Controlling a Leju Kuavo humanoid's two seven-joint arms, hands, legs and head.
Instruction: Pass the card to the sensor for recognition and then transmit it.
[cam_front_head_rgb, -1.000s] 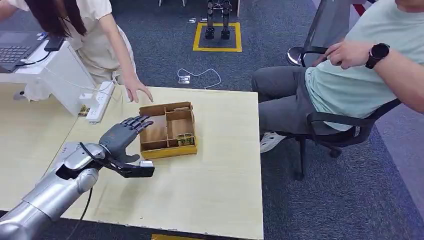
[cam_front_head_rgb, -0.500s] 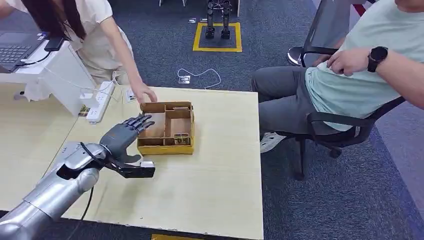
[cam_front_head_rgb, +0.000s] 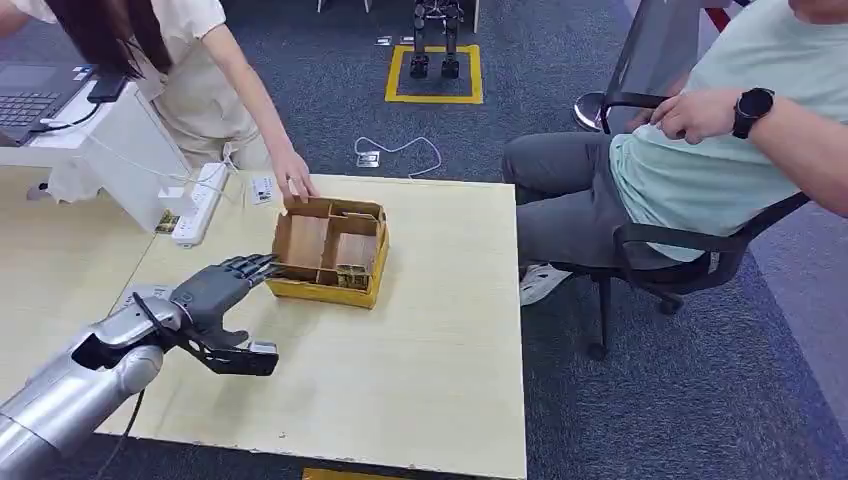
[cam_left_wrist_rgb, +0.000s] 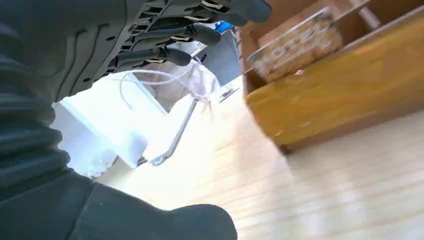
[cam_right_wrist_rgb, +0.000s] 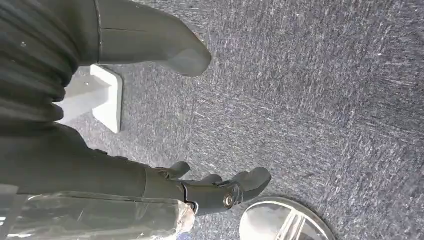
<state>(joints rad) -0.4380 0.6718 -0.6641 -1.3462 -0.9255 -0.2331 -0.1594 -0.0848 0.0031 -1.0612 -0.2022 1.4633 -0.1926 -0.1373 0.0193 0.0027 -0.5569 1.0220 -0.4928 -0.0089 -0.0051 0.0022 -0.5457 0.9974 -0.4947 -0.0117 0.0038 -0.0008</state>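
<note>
The robot's left hand (cam_front_head_rgb: 215, 290) hovers low over the pale wooden surface (cam_front_head_rgb: 420, 350), released, its dark fingers (cam_front_head_rgb: 255, 265) stretched out and apart with nothing between them and the thumb. Just ahead of the fingertips sits a yellow wooden tray (cam_front_head_rgb: 318, 291) divided into compartments; the fingertips reach its near corner, though whether they touch the wall cannot be told. In the left wrist view the fingers (cam_left_wrist_rgb: 165, 32) spread above the tray's edge (cam_left_wrist_rgb: 330, 95), and a small printed packet (cam_left_wrist_rgb: 295, 45) leans inside a compartment. Beyond the tray, on its far side from the left hand, a person's hand (cam_front_head_rgb: 293, 185) rests on the tray's far rim. Just beside that person's hand, a small white card (cam_front_head_rgb: 262, 188) lies flat on the surface, well apart from the robot's left hand. Farther off to the hand's outer side lies a white power strip (cam_front_head_rgb: 197, 205) next to a white box (cam_front_head_rgb: 120, 140). A second person sits in a chair (cam_front_head_rgb: 680, 265) past the surface's other edge.

The right hand (cam_right_wrist_rgb: 210, 187) hangs over grey carpet (cam_right_wrist_rgb: 325, 100), fingers loosely extended, holding nothing.
</note>
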